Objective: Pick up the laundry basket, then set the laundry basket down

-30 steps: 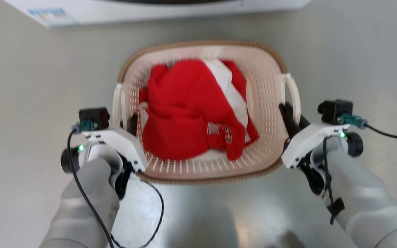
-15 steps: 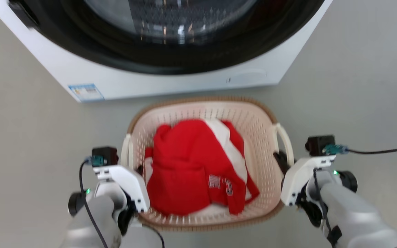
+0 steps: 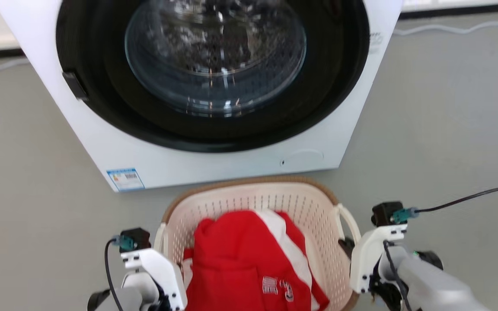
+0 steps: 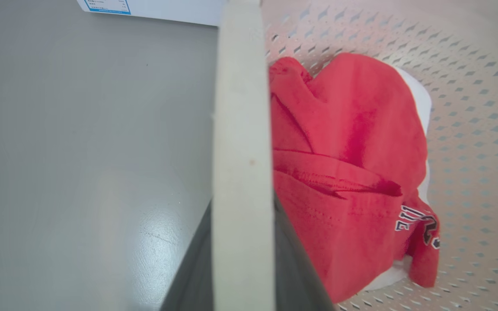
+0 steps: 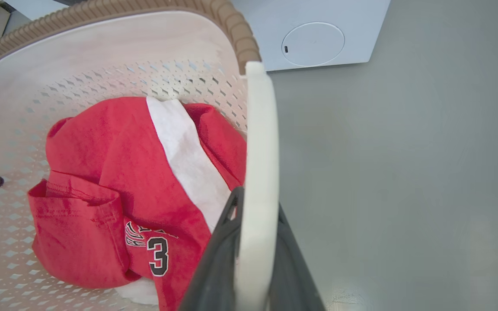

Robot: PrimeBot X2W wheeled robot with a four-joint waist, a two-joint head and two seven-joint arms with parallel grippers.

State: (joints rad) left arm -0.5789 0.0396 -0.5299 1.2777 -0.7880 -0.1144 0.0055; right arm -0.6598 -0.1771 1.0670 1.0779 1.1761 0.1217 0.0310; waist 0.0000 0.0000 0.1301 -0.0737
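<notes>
Remaining pinched on the loop handles (image 4: 240, 129) of the laundry basket (image 3: 249, 203), left tool (image 4: 242, 259) and right tool (image 5: 253, 259) hold; camera has tilted up to the washer (image 3: 214, 164); set-down judged pending.

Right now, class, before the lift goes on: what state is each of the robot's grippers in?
Left gripper: shut on the laundry basket's left handle.
Right gripper: shut on its right handle.

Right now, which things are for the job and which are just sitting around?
For the job:
basket
left pincer, clamped on it
right pincer, clamped on it

Just around:
washer
sticker on the washer
shirt inside the basket
</notes>
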